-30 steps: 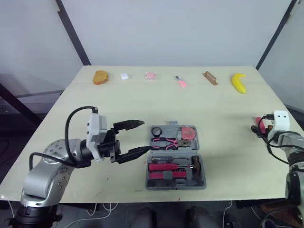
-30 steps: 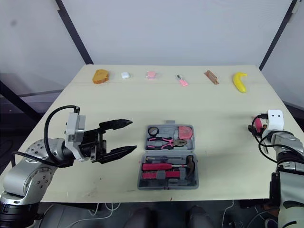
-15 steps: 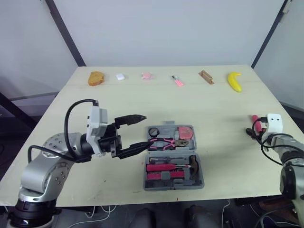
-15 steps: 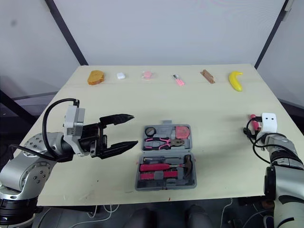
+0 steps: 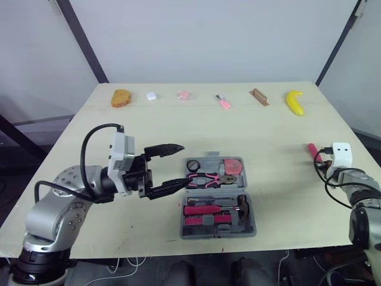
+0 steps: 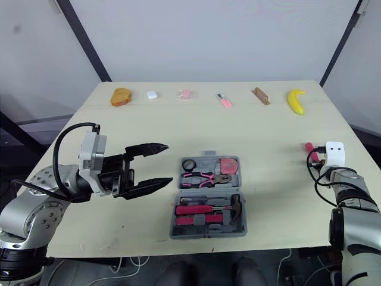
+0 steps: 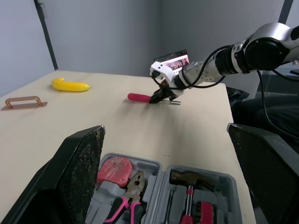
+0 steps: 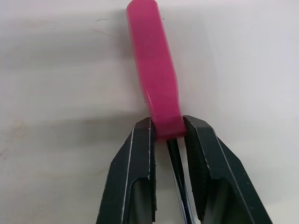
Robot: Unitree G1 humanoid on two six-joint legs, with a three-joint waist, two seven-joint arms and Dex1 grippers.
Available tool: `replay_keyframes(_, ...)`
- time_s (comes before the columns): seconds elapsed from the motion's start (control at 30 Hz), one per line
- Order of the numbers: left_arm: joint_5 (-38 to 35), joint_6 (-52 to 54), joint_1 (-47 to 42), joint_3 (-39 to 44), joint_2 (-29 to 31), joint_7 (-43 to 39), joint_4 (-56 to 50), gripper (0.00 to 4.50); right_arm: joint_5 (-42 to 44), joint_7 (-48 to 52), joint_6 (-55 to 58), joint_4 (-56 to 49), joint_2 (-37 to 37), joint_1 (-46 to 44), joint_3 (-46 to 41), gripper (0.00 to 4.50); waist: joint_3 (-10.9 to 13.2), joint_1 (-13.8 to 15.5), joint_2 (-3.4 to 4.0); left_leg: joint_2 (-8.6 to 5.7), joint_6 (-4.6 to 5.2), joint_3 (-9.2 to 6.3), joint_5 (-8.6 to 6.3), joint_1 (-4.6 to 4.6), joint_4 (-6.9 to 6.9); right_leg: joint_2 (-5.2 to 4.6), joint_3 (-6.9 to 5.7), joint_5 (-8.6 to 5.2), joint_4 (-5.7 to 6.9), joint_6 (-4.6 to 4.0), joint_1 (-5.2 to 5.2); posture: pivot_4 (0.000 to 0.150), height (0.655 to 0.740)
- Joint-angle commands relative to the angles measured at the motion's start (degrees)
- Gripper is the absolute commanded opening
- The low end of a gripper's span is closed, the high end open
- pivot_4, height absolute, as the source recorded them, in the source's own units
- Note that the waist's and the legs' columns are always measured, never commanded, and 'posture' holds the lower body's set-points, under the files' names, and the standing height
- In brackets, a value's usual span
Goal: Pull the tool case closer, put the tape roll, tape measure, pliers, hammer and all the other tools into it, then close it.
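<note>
The left arm [image 5: 56, 211] is brushed silver-grey with rounded joint housings and a looping black cable [image 5: 84, 158]. A white box [image 5: 122, 159] sits on each wrist (cables plugged in). The left gripper [image 5: 185, 163] and right gripper [image 8: 167, 123] have black tapering fingers [image 8: 135, 177].
</note>
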Motion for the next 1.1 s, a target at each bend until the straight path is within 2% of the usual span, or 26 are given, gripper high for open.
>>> replay_keyframes(0.03, -0.78, -0.19, 0.08, 0.98, 0.80, -0.21, -0.84, 4.50, -0.12, -0.32, -1.98, -0.65, -0.54, -0.40, -0.57, 0.36, 0.00, 0.00, 0.00, 0.00, 0.00, 0.00, 0.00, 0.00, 0.00, 0.00, 0.00, 0.00, 0.00, 0.00, 0.00, 0.150, 0.7400)
replay_keyframes(0.3, -0.83, -0.52, 1.08, 1.71, 1.59, -1.09, -0.92, 4.50, -0.61, 7.95, -3.08, -5.78, -1.30, 0.47, 1.50, 0.36, 0.02, -0.04, 0.04, 0.00, 0.00, -0.01, 0.00, 0.00, -0.02, 0.00, 0.00, 0.00, 0.00, 0.00, 0.00, 0.150, 0.7400)
replay_keyframes(0.43, -0.58, -0.91, 0.65, 1.18, 1.69, -1.76, -0.14, 4.50, 0.58, 14.64, 0.91, -15.12, -1.81, 3.56, 2.93, 0.36, 0.03, 0.07, 0.05, 0.01, 0.00, -0.06, 0.00, 0.00, -0.02, 0.00, 0.00, 0.00, 0.00, 0.00, 0.00, 0.150, 0.7400)
replay_keyframes(0.53, -0.31, -1.30, 0.14, 0.48, 1.58, -2.74, 0.42, 4.50, 2.30, 19.54, 7.52, -30.64, -2.49, 10.09, 4.17, 0.36, 0.03, 0.39, 0.05, 0.01, 0.00, -0.11, 0.00, -0.02, -0.02, -0.01, -0.04, 0.00, -0.01, 0.00, 0.00, 0.150, 0.7400)
replay_keyframes(0.6, -0.03, -1.77, -1.08, -0.55, 1.46, -4.01, 1.17, 4.50, 4.79, 19.77, 19.56, -51.39, -3.78, 19.22, 4.26, 0.36, 0.04, 0.70, 0.08, 0.01, 0.00, -0.14, 0.00, -0.08, -0.03, -0.01, -0.06, 0.00, -0.03, 0.00, -0.01, 0.150, 0.7400)
replay_keyframes(0.67, 0.09, -2.12, -2.03, -1.21, 1.42, -5.08, 1.71, 4.50, 6.55, 17.75, 29.39, -65.05, -4.00, 25.16, 3.25, 0.36, 0.07, 1.12, 0.15, 0.01, 0.01, -0.22, 0.00, -0.12, -0.04, 0.01, -0.05, -0.01, 0.00, 0.01, -0.02, 0.150, 0.7400)
replay_keyframes(0.9, 0.39, -2.72, -3.65, -2.60, 1.65, -8.05, 2.60, 4.50, 8.34, 4.00, 56.17, -92.39, 2.75, 36.88, -1.14, 0.36, 0.09, 1.58, 0.15, 0.01, 0.01, -0.16, -0.01, -0.04, -0.03, 0.09, 0.03, -0.01, 0.05, 0.01, -0.03, 0.150, 0.7400)
replay_keyframes(1.0, 0.91, -3.02, -4.22, -3.08, 1.59, -8.88, 3.42, 4.50, 7.07, -2.53, 61.19, -99.37, 9.16, 40.91, -2.08, 0.36, 0.09, 1.68, 0.15, 0.01, 0.01, -0.18, -0.01, -0.07, -0.04, 0.11, -0.01, -0.02, 0.04, 0.00, -0.03, 0.150, 0.7400)
replay_keyframes(1.1, 0.94, -3.20, -4.60, -3.66, 1.40, -9.26, 3.68, 4.50, 5.82, -6.67, 60.64, -101.00, 13.46, 43.21, -1.92, 0.36, 0.10, 1.65, 0.15, 0.00, 0.01, -0.17, -0.01, -0.08, -0.03, 0.11, 0.02, -0.02, 0.03, 0.01, -0.04, 0.150, 0.7400)
